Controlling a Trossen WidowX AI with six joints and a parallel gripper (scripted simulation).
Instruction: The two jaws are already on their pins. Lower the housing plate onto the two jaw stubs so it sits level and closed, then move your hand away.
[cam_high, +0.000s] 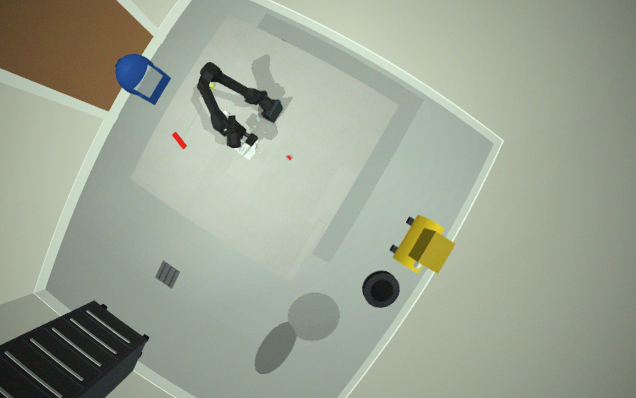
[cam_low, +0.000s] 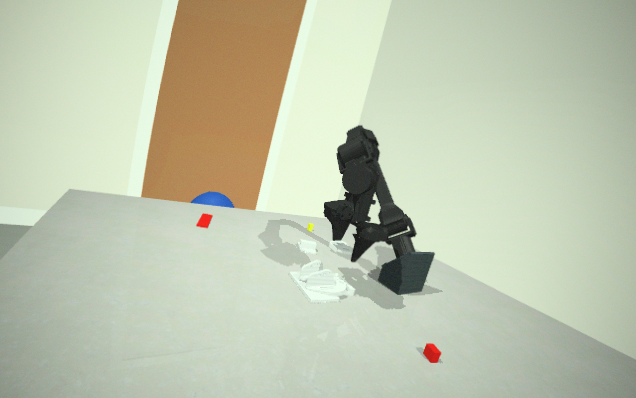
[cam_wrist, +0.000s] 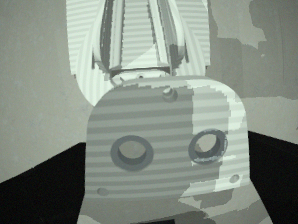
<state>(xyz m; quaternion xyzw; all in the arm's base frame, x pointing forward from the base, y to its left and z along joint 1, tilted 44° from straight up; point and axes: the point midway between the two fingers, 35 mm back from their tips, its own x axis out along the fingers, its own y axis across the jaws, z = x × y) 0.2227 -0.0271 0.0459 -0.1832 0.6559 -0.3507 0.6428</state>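
Two dark jaws (cam_high: 243, 142) (cam_low: 345, 249) (cam_wrist: 167, 152) gripped the housing plate (cam_low: 341, 245) (cam_wrist: 167, 142) by opposite edges, its long axis running from one to the other. In the wrist view the white base (cam_high: 246, 151) (cam_low: 325, 288) (cam_wrist: 77, 48) lay ahead of the plate, beyond its rounded edge; the plate was probably short of the base's stubs, so the coming move likely called for travel towards the base before lowering. No readable writing showed.

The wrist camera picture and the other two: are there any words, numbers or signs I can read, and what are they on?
No words, labels, brands, numbers or signs can be read in any view.
The plate in the end effector shows holes and stripes, with no letters.
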